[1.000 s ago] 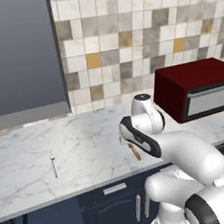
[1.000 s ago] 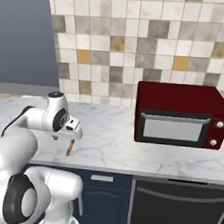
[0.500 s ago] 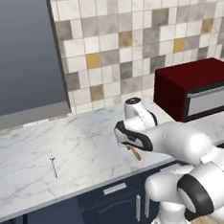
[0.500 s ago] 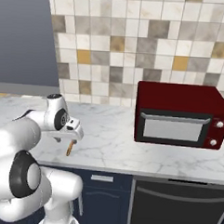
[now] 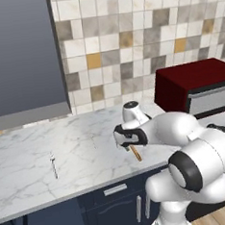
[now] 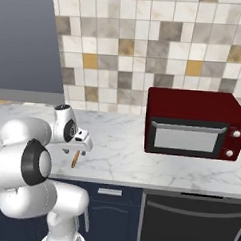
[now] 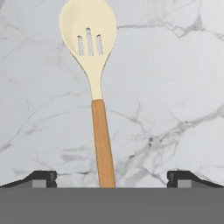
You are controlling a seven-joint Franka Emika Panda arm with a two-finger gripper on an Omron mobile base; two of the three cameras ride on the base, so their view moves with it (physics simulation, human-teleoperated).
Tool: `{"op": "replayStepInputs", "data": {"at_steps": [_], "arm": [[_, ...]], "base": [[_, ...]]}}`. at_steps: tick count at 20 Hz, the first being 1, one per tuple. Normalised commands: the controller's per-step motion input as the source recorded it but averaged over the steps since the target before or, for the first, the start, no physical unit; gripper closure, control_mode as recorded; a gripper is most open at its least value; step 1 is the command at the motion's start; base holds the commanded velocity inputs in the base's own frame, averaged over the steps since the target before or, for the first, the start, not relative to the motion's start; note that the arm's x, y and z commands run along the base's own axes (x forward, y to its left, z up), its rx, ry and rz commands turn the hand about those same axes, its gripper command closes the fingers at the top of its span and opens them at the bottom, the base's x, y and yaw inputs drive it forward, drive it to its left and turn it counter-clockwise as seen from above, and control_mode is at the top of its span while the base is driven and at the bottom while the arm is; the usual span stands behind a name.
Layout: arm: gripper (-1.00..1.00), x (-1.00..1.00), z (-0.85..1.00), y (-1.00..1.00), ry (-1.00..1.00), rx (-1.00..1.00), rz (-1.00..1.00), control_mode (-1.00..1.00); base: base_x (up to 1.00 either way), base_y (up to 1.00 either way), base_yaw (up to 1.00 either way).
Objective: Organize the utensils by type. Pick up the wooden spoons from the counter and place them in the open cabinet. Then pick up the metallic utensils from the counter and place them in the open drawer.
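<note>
Over the last second the arm has swung left and lowered, so the pincer point(image 7: 112, 177), fingers wide apart and holding nothing, now straddles the spoon point(image 7: 97, 87) lying flat on the table point(image 7: 175, 65), ready for grasping.

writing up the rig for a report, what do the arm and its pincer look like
The arm is glossy white with rounded, bulbous segments and dark grey to black rings at the joints. A white cylindrical wrist leads to a black band. The pincer ends in two small dark fingertips. No cables or markings are visible.
</note>
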Motion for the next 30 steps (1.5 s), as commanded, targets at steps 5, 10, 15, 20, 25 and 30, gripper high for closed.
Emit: {"op": "replayStepInputs", "data": {"at_steps": [5,10,15,20,25,30], "arm": [[-1.00,0.26,-0.26,0.00,0.00,0.00,0.00,-1.00],[-1.00,0.28,-0.22,0.00,0.01,0.00,0.00,-1.00],[-1.00,0.20,-0.21,0.00,0.01,0.00,0.00,-1.00],[-1.00,0.09,-0.18,0.01,0.01,0.00,0.00,-1.00],[1.00,0.00,-0.24,0.00,0.06,0.00,-0.01,-1.00],[1.00,-0.05,-0.16,-0.12,0.08,0.06,-0.03,-1.00]], "base": [[0.00,0.00,0.00],[0.00,0.00,0.00],[0.00,0.00,0.00],[0.00,0.00,0.00],[0.00,0.00,0.00],[0.00,0.00,0.00]]}}
